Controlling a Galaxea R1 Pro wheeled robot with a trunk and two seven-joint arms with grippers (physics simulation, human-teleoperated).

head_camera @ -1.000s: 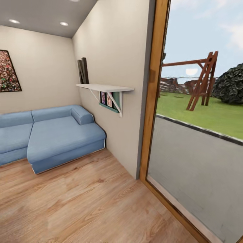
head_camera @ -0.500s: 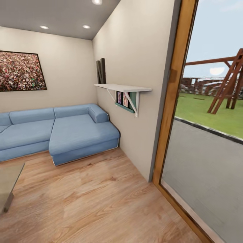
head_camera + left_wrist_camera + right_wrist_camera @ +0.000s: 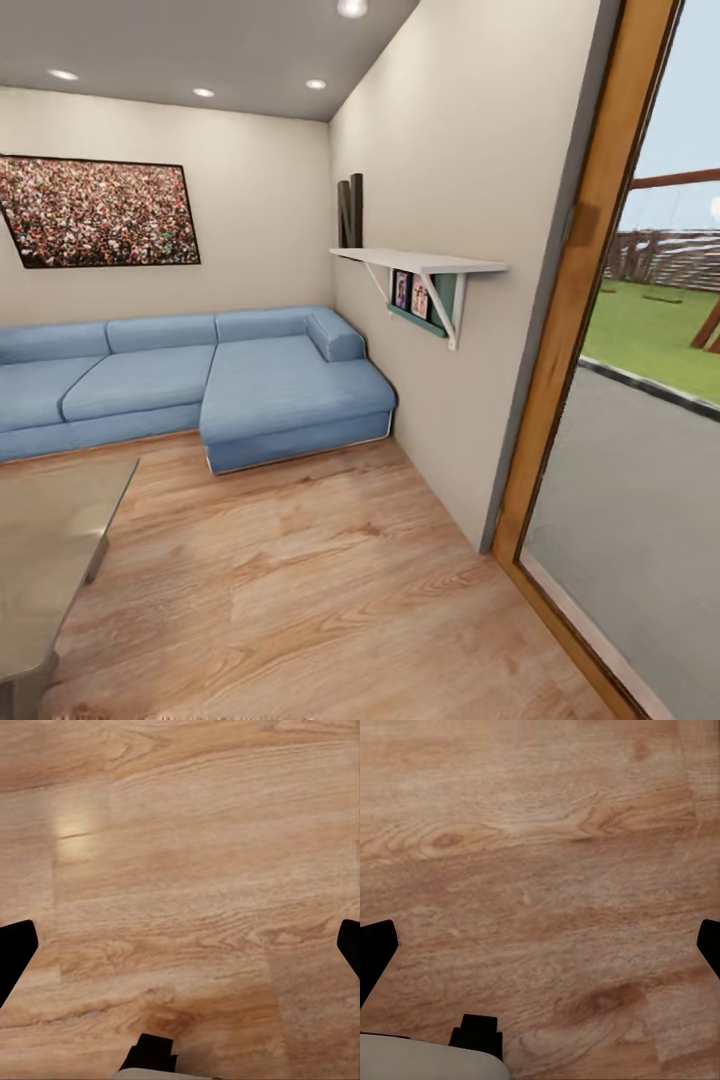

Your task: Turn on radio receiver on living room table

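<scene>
In the head view you are looking into the living room (image 3: 270,560), with its light wood plank floor (image 3: 330,600) and pale walls. A blue corner sofa (image 3: 200,385) stands against the far wall, and its chaise part reaches toward you near the right-hand wall. Above the sofa hangs a wide dark-framed picture (image 3: 100,212) with a speckled pattern. On the right-hand wall you see a white bracket shelf (image 3: 420,262); two dark upright slabs (image 3: 350,212) stand at its far end, and a small green frame with photos (image 3: 420,298) sits under it, against the wall. Round ceiling lights (image 3: 351,7) shine in the grey ceiling. At the right edge there is a wooden door frame (image 3: 590,300) with glass, and behind it a grey terrace and green grass. At the lower left, the corner of the grey low table comes into the picture; the part of its top that you can see is bare. The radio receiver is not on the part of the table that you can see.

In the left wrist view, the left claw (image 3: 180,945) hangs over the plank floor. Its two dark fingertips (image 3: 15,949) sit at opposite edges of the picture, wide apart, with nothing between them.

In the right wrist view, the right claw (image 3: 540,945) is the same: its fingertips (image 3: 375,949) are spread far apart over the floor and hold nothing.
</scene>
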